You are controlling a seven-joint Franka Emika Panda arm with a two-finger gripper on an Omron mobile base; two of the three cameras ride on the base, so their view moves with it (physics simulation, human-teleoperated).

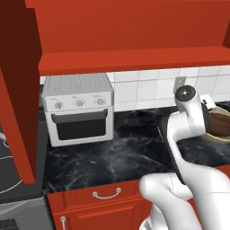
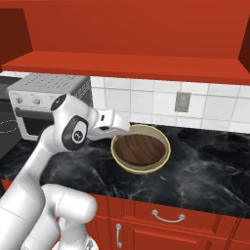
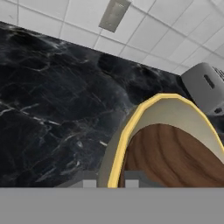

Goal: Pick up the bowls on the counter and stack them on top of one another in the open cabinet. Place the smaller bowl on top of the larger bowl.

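Tool (image 3: 107, 181) pinched narrow on larger bowl (image 2: 165, 158) rim; smaller bowl (image 2: 139, 149) nested inside, pair apparently lifted off worktop (image 2: 205, 166). Keep stack level, raise slowly, clear cabinet (image 2: 127, 66) shelf edge, then set down inside.

The gripper's fingertips (image 3: 89, 183) straddle the yellow rim of the tan bowl (image 3: 175, 111), with the brown bowl (image 3: 175, 153) nested inside it, above black marble counter (image 3: 52, 105) and white tiled wall (image 3: 166, 35).
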